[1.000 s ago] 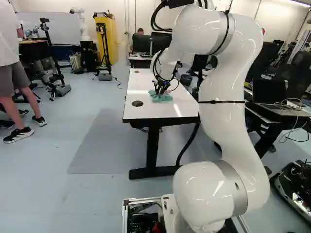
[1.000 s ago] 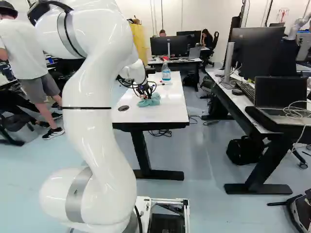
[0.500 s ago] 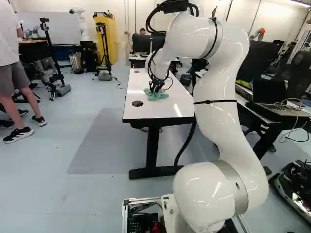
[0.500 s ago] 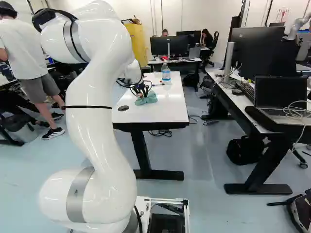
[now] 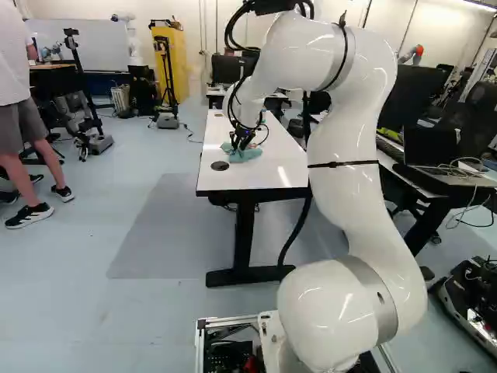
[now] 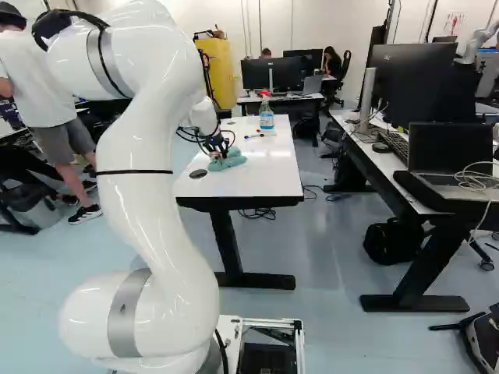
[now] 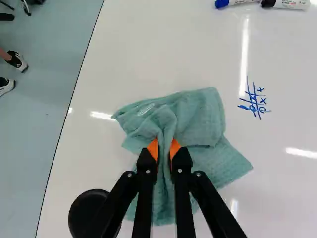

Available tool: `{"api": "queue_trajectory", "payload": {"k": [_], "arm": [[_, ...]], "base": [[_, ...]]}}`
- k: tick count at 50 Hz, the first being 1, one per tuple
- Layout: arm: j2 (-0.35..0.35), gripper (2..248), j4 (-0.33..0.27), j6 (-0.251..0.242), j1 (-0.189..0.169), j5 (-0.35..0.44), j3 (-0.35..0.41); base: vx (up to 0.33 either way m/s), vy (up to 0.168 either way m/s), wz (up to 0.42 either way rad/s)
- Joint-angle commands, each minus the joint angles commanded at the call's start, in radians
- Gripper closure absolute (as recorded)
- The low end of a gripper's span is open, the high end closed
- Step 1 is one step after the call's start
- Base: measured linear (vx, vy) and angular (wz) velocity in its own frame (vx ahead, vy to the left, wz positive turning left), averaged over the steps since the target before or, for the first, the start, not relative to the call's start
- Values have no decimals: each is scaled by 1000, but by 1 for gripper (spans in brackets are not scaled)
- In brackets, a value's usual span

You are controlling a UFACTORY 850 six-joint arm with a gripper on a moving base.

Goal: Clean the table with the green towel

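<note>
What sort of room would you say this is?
Probably a robotics lab or workshop: a robot arm beside a white table, computer screens, and another robot beyond.

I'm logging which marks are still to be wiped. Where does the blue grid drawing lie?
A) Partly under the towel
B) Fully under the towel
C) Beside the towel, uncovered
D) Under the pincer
C: the blue grid drawing shows whole, with white tabletop between it and the green towel.

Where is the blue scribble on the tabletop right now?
In the wrist view, the blue scribble is on the white table beside the green towel, on the side away from the round black disc, with two markers farther ahead.
</note>
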Motion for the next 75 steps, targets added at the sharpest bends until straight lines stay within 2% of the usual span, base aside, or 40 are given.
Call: {"api": "queue_trajectory", "payload": {"k": [17, 30, 50, 65, 75], "arm": [[69, 202, 0, 0, 5, 0, 94], [119, 202, 0, 0, -8, 0, 161], [151, 202, 0, 0, -62, 0, 203], [153, 202, 0, 0, -107, 0, 206], [134, 202, 0, 0, -134, 0, 181]], "base": [[0, 0, 0], [0, 0, 0], [0, 0, 0], [0, 0, 0], [0, 0, 0]]}}
